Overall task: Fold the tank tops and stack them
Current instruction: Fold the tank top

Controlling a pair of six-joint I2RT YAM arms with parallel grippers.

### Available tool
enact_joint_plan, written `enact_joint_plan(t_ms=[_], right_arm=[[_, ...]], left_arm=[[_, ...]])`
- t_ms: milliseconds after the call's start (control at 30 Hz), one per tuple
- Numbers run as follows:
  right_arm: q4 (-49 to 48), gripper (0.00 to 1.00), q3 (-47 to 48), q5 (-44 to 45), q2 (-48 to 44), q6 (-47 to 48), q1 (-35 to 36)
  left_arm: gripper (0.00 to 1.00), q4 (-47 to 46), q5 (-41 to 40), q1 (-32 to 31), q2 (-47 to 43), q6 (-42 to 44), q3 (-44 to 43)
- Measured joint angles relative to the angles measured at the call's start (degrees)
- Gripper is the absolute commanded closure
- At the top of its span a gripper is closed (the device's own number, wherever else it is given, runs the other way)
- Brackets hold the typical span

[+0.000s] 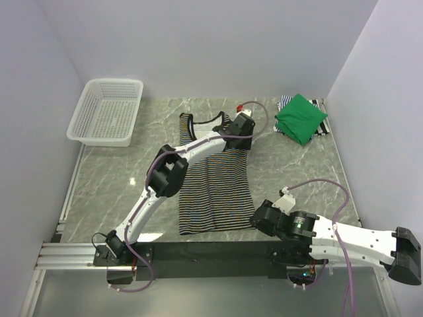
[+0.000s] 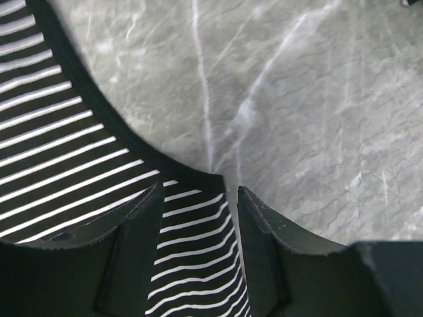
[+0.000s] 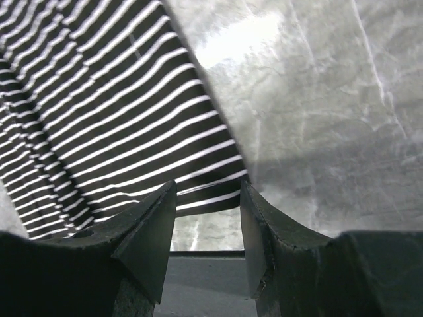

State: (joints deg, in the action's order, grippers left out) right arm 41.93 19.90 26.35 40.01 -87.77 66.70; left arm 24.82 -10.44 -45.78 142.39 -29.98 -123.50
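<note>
**A:** Status, left to right?

**B:** White basket (image 1: 109, 109) sits far left at the back of the counter (image 1: 297, 172). It's well apart from the work and not in the way.

**A:** Left arm?

**B:** Left end effector (image 2: 198, 211) is reached out over the black-and-white striped top (image 1: 215, 188). That top lies flat mid-counter, neck toward the back. Fingers are spread and straddle the underarm corner on the right arm's side. Cloth sits between them, not pinched.

**A:** Right arm?

**B:** Right end effector (image 3: 208, 218) is low at the near hem corner, same side. Fingers are spread here too, with the corner right at the gap. Nothing gripped.

**A:** Which step?

**B:** My read: set-up for the first lengthwise fold of the striped top. Both grasp points line up on one edge.

**A:** Next move needs?

**B:** Both close on cloth, underarm corner and hem. Then lift together and carry that edge across evenly. It's thin fabric flat on stone, so the tips likely have to get under the edge or they'll skid.

**A:** Far right?

**B:** Green top (image 1: 301, 119) is folded at the back right, lying on a finely striped top (image 1: 285, 101) that peeks out from under it. Probably the stack, and it's well apart from the fold path.

**A:** Obstructions?

**B:** Only the left forearm, which lies across the striped top's upper part. The folded edge could catch on it.
</note>
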Motion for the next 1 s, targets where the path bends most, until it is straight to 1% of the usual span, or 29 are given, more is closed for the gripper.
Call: enact_joint_plan(t_ms=[133,333,533,733,800,833,900,933,967,1000], right_arm=[[0.0,0.5,-1.5,-1.0,0.2,-1.1,0.0],[-0.9,0.5,-2.4,-2.1,1.6,-2.4,0.0],[-2.2,0.51,-2.7,-2.1,1.9,-2.9,0.0],[-2.2,0.55,-3.0,-2.1,1.5,-3.5,0.0],[-2.1,0.59,-3.1,-2.1,0.9,-3.7,0.0],[-2.0,0.6,-3.2,-2.1,0.7,-3.7,0.0],[-1.7,0.69,-3.4,-2.1,0.5,-3.9,0.0],[-1.6,0.71,-3.4,-2.1,0.4,-4.0,0.0],[-1.5,0.78,-3.4,-2.0,0.2,-4.1,0.0],[-1.2,0.82,-3.4,-2.0,0.2,-4.2,0.0]], left_arm=[[0.47,-0.5,-4.8,-2.1,0.0,3.3,-0.6],[0.47,-0.7,-9.0,-4.0,0.0,7.0,-0.6],[0.49,-1.7,-10.5,-4.5,0.7,9.4,-0.9],[0.51,-1.8,-10.5,-4.6,3.2,10.1,-1.3],[0.51,-2.4,-10.5,-4.6,3.6,10.4,-1.4],[0.53,-2.5,-10.5,-4.6,3.6,10.4,-1.4],[0.56,-2.7,-10.5,-4.6,3.6,10.8,-1.4],[0.6,-2.7,-10.5,-4.6,3.7,10.8,-1.4],[0.63,-2.7,-10.6,-4.6,3.7,10.8,-1.4],[0.66,-2.8,-10.6,-4.6,3.7,10.8,-1.4]])
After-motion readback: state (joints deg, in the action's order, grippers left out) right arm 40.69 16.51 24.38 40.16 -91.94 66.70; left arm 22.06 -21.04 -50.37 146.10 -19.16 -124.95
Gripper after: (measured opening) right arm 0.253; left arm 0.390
